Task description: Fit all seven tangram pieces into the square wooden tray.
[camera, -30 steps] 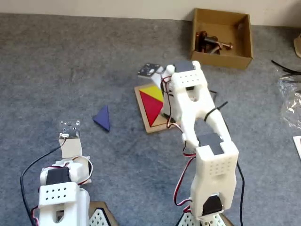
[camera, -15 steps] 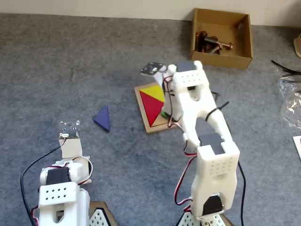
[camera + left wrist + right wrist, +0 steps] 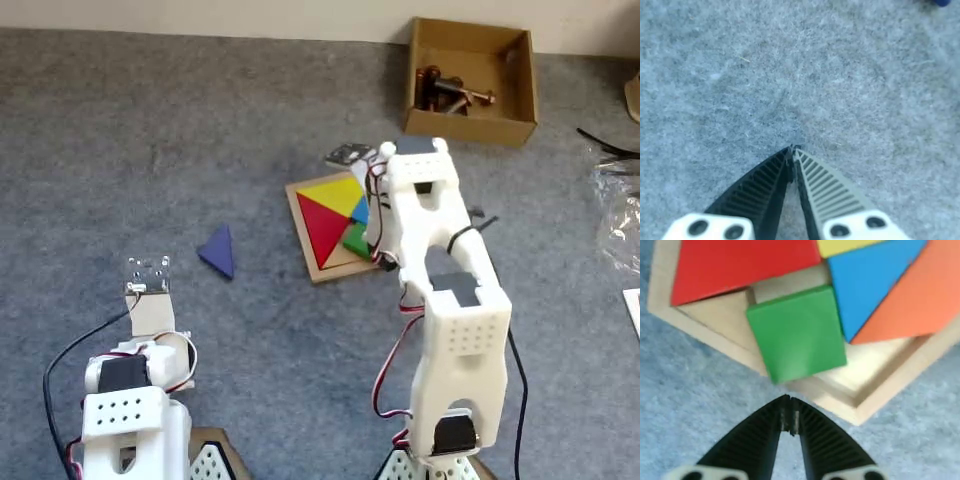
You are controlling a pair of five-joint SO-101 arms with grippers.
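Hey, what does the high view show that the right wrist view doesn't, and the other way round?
The high view adds the loose blue triangle on the carpet left of the wooden tray, the cardboard box beyond it, and the left arm. The right wrist view adds the orange piece, bare wood beside the askew green square, and the shut right pincer over carpet just off the tray's rim. Both share the tray with its red triangle, yellow piece, blue piece and green square.

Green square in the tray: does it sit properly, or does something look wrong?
The green square lies askew in the wooden tray: it is turned against the tray's edges, with one corner seemingly resting on the rim.
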